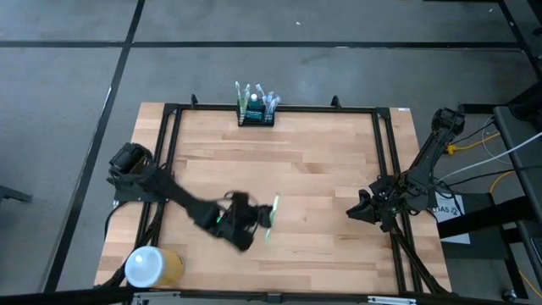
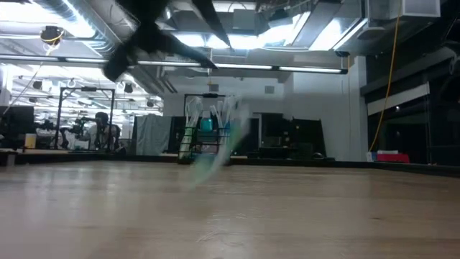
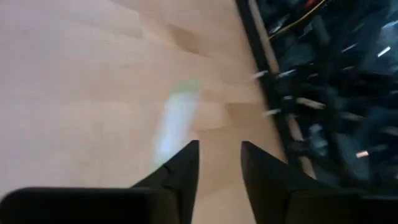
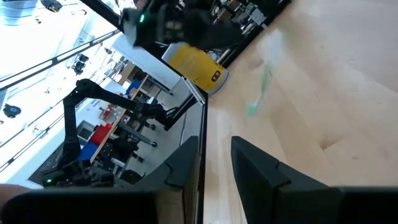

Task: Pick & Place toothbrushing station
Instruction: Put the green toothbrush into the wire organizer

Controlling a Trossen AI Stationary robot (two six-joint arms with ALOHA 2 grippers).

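1. Left gripper (image 1: 258, 222) sits mid-surface, jaws part open with nothing between them; a green toothbrush (image 1: 272, 216) looks just dropped, though it's blurry.
2. Rack (image 1: 255, 113) is at the far edge, so carry brushes there, grip firmly.
3. Right gripper (image 1: 356, 210) waits, jaws slightly apart, empty.

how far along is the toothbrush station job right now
Done: several brushes stand in the toothbrushing station at the table's far edge. In hand: nothing; a green toothbrush is in mid-air beside the left gripper, its fingers apart. Left: placing it. Right gripper waits at the right edge.
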